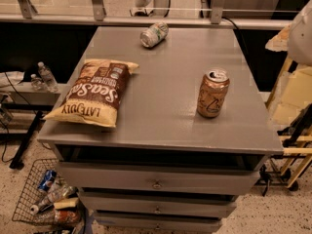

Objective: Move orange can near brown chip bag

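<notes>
The orange can (213, 92) stands upright on the right side of the grey cabinet top (165, 111), its silver top and pull tab showing. The brown chip bag (95, 92) lies flat on the left side of the same top, near the front left corner. A wide stretch of bare top separates the can from the bag. My gripper is in view at the right edge. A white rounded shape (301, 30) at the right edge may be part of my arm.
A silver-green can (154, 34) lies on its side at the back of the top. Drawers (156, 183) are below the front edge. A wire basket (46, 199) with bottles sits on the floor at the left. A yellow frame (292, 99) stands at the right.
</notes>
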You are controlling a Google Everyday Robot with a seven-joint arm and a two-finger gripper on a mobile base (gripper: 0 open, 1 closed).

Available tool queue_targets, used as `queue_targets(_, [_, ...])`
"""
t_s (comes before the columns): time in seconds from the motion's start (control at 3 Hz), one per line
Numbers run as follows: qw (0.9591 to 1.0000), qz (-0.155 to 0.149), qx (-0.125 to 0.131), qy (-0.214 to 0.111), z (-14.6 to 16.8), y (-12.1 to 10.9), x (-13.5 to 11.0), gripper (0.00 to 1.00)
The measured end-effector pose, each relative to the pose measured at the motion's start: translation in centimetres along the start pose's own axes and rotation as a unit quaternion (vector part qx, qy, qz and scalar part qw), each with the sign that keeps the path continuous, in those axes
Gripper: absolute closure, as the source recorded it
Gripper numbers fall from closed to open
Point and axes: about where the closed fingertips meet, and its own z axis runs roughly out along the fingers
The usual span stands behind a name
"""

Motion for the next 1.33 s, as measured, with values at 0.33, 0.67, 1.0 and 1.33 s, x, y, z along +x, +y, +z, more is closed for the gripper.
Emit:
queue_targets(0.33, [1.0000,0.000,0.000,0.000,0.0,0.0,0.0,0.00])
queue_targets(0.67, [1.0000,0.002,0.005,-0.008,0.0,-0.1,0.1,0.00])
queue_targets(1.0, [0.9986,0.003,-0.001,-0.053,1.6,-1.0,0.5,0.00])
queue_targets(1.33, [0.9896,0.013,-0.016,-0.142,3.9,-2.5,0.2,0.00])
